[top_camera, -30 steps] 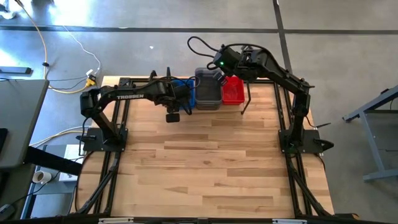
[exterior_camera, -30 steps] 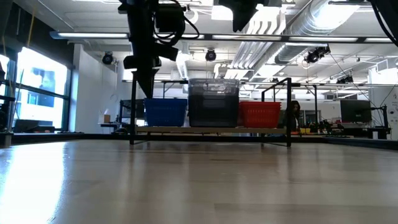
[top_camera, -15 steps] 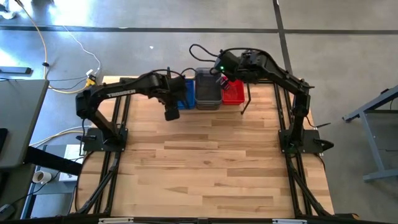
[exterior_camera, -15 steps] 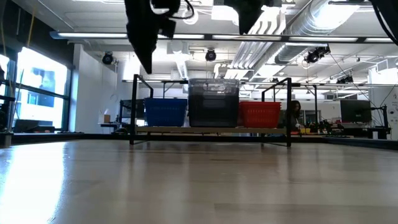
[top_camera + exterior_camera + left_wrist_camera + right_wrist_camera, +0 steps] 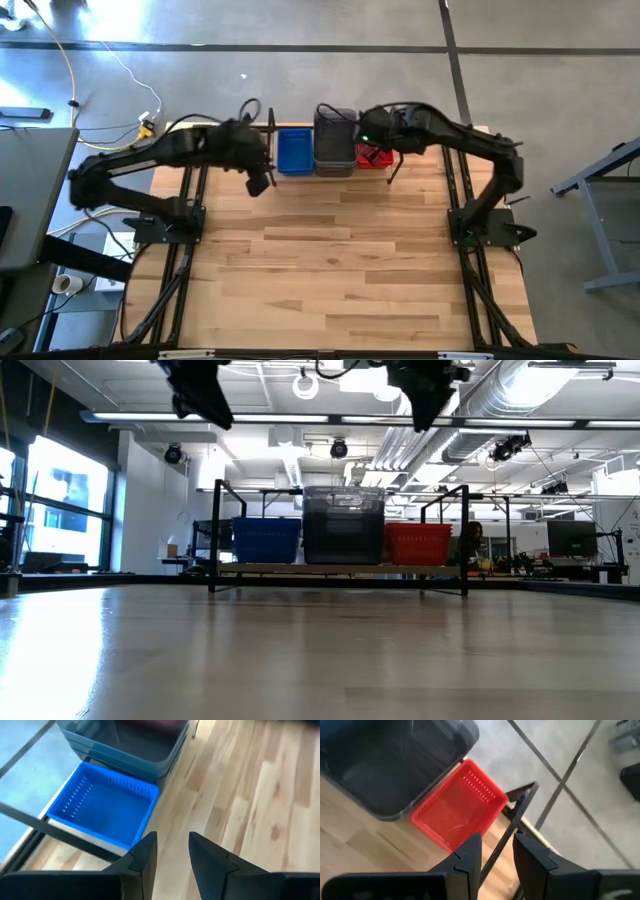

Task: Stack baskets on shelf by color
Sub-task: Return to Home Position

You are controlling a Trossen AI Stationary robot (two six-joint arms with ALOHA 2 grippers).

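At the far edge of the tabletop (image 5: 340, 260), in the high view, three stacks are seen side by side on the shelf (image 5: 271, 122): blue baskets (image 5: 294, 152), grey baskets (image 5: 334, 150) in the middle, and red baskets (image 5: 376, 160). No basket is seen off the shelf, so the sorting is judged finished; only the arms' retreat to rest is thought to be left. The left gripper (image 5: 258, 183) is held just beside the blue stack, the right gripper (image 5: 375, 145) above the red one.

In the low view, all three stacks are shown on the pale plank, the grey standing tallest; the count in each cannot be told.

In the left wrist view, the fingers (image 5: 145, 855) are parted, with nothing between them.

In the right wrist view, the fingers (image 5: 467, 860) are likewise parted and empty.
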